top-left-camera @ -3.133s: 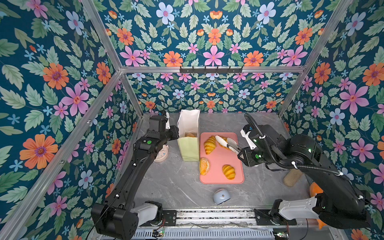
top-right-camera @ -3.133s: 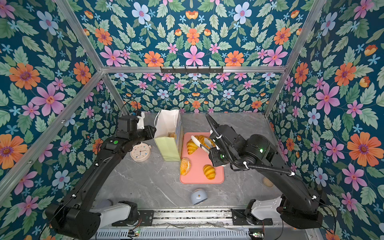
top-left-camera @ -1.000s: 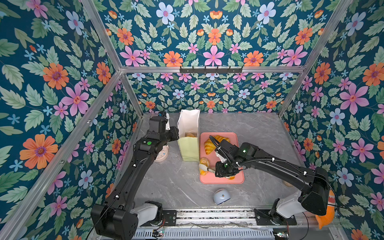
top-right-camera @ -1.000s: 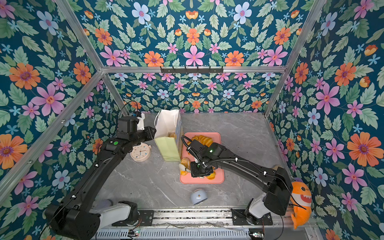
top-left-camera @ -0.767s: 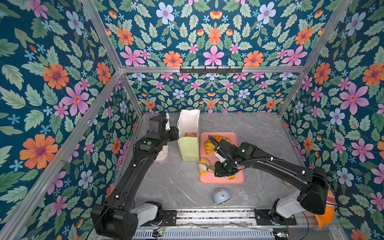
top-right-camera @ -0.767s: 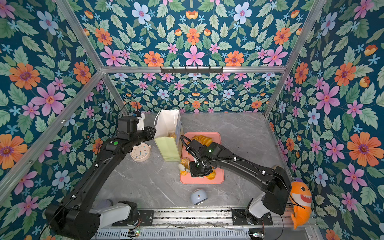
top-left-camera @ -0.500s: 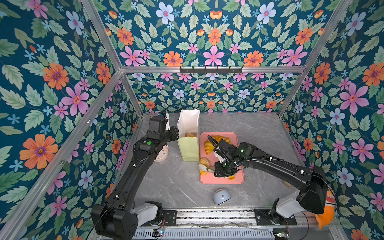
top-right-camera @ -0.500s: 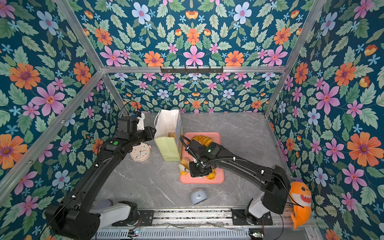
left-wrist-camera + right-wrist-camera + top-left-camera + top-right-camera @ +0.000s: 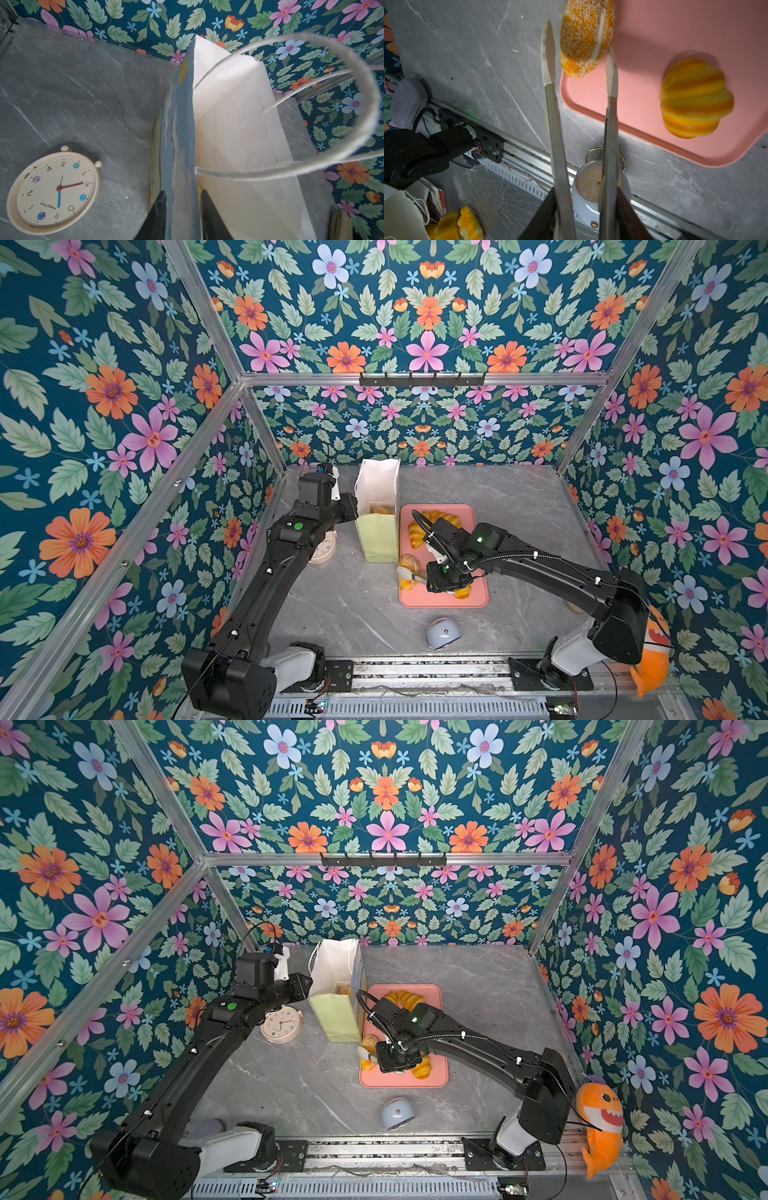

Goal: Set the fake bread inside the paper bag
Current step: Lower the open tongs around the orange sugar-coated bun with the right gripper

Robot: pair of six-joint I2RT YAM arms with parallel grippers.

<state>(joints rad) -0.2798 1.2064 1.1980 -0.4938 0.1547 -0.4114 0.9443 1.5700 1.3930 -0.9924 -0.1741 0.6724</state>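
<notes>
In both top views the tall paper bag (image 9: 377, 531) is standing upright on the grey marbled tabletop (image 9: 357, 614), its mouth gaping, with a golden piece of fake bread (image 9: 380, 510) lying inside. Just beside it a smooth pink tray (image 9: 440, 601) with rounded corners is carrying glossy croissants (image 9: 434, 517) at its far end and a ridged roll (image 9: 463, 592) near its front, while a seeded bun (image 9: 409, 562) is sitting across its left rim. The left gripper (image 9: 354, 506) is meeting the bag's left wall. In the left wrist view its dark fingers (image 9: 158, 214) are pinching the blue printed paper wall, closed on it, with a thin white cord handle (image 9: 239, 176) looping above and a round cream clock (image 9: 54, 191) lying flat nearby. In the right wrist view the right gripper (image 9: 583, 207) is clamping slim metal tongs (image 9: 556, 135). Their white tips (image 9: 548, 52) are standing apart around the grainy bun, one clear of it and the other at its edge.
</notes>
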